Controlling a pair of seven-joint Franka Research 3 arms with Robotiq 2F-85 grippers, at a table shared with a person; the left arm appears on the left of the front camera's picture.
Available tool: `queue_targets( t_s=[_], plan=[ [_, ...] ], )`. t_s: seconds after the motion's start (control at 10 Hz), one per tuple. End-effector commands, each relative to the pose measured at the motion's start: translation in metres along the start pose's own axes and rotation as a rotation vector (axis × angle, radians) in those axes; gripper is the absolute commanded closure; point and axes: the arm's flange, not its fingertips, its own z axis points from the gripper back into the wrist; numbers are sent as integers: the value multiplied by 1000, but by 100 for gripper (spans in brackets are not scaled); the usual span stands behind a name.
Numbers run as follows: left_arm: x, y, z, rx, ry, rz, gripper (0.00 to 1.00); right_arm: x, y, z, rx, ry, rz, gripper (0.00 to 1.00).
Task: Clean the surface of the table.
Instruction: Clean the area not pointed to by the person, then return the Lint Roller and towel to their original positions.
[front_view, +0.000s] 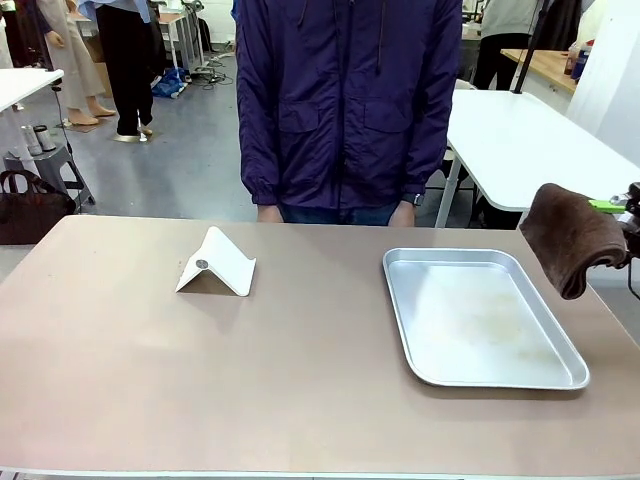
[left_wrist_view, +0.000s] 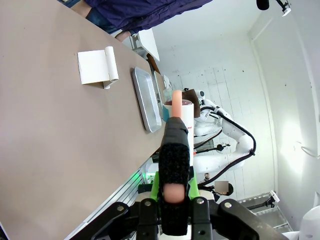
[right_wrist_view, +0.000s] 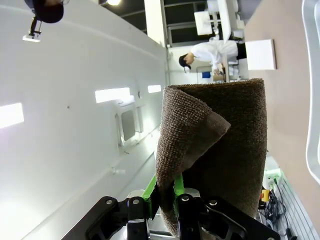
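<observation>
Status: barely started, by my read.

- Right gripper (right_wrist_view: 167, 192) is clamped tight on a corner of a brown cloth (front_view: 572, 240). The cloth hangs folded from the jaws, out beyond the worktop's right edge and clear of the surface.
- Left gripper (left_wrist_view: 175, 135) is closed and held above the near left side of the worktop. I cannot tell whether anything is pinched in it.
- The table (front_view: 300, 400) spans the front view, beige top. No wipe marks, and no obvious dirt either. No contact between cloth and top.
- A metal tray (front_view: 392, 290) sits flat near the right edge, empty, with faint smears on its floor. A white folded stand (front_view: 215, 265) sits left of centre, toward the far edge.
- A person (front_view: 345, 100) stands at the far edge, hands at their sides, not on the top.

Done: cloth picked up. Left: bring it over the right edge, press it down, sweep the whole top. The tray and stand cover patches, so they probably need working around or shifting.
</observation>
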Motion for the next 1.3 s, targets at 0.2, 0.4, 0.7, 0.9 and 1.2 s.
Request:
queue_targets(
  t_s=[0.2, 0.4, 0.7, 0.9, 1.2],
  plan=[
    [1, -5, -1, -10, -19, -3, 78, 1, 5, 0, 11, 15, 9, 100],
    [1, -5, -1, -10, -19, -3, 78, 1, 5, 0, 11, 15, 9, 100],
    [1, -5, -1, -10, -19, -3, 78, 1, 5, 0, 11, 15, 9, 100],
    [1, -5, -1, -10, -19, -3, 78, 1, 5, 0, 11, 15, 9, 100],
    [1, -5, -1, -10, -19, -3, 78, 1, 5, 0, 11, 15, 9, 100]
  ],
)
